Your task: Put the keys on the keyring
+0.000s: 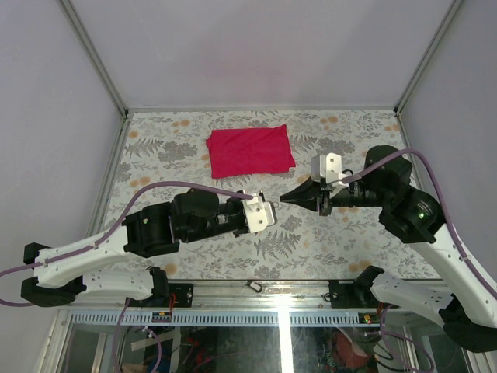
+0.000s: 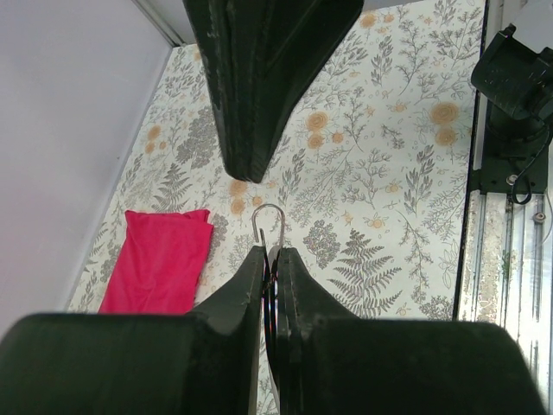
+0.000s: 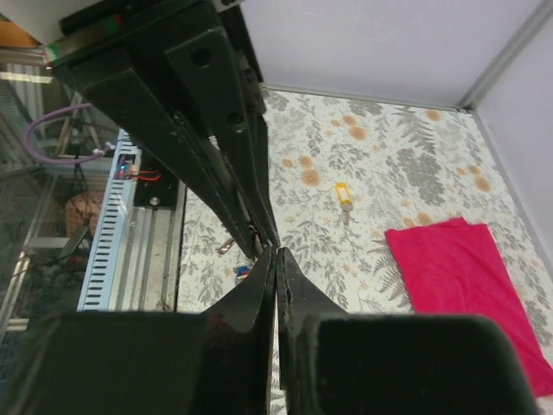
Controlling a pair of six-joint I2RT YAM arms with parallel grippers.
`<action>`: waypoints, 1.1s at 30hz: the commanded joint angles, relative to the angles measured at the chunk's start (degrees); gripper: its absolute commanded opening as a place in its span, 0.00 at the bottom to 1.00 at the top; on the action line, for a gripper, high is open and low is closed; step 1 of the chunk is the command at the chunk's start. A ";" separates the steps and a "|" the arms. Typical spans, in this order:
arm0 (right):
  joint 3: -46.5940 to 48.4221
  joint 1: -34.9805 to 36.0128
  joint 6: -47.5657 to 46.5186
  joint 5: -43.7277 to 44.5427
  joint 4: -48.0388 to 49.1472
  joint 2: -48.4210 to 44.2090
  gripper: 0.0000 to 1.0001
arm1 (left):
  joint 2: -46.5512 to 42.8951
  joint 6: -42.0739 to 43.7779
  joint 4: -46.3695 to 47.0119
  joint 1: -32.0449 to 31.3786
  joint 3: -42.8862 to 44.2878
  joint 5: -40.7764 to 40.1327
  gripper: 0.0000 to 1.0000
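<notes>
Between its tips, the left gripper (image 2: 270, 253) clamps the keyring (image 2: 269, 207); the right gripper (image 3: 276, 252) is closed.

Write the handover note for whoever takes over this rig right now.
Left gripper: shut on the keyring, whose loop pokes out past the fingers.
Right gripper: shut, tip facing the left one, nothing visibly held.
Keys: a yellow-headed key lies loose on the table; the others are not clearly seen.
Done: ring in grip.
Left: thread the keys; none shows on the exposed loop.
</notes>
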 commanded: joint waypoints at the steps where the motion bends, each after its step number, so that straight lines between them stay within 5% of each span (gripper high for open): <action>1: -1.88 -0.17 5.92 10.81 6.35 -2.63 0.00 | -0.77 -0.95 0.39 0.25 1.98 -2.04 0.00; 6: -7.68 -0.15 14.50 32.94 6.21 -3.29 0.26 | -2.38 -1.90 0.28 0.28 0.61 -3.78 0.00; 11: -14.77 -0.14 19.35 34.03 4.30 -1.71 0.42 | -4.00 -2.89 1.59 0.26 -1.31 -7.26 0.00; 17: -24.88 1.42 26.36 29.97 9.79 -0.24 0.49 | -5.39 -4.04 3.61 0.29 -2.86 -11.30 0.00; 23: -32.69 14.94 37.91 36.02 17.40 5.97 0.52 | -5.85 -4.26 3.51 0.26 -3.11 -12.10 0.00; 33: -37.17 27.99 60.20 43.85 23.88 17.19 0.50 | -6.05 -5.22 2.26 0.25 -2.40 -13.41 0.00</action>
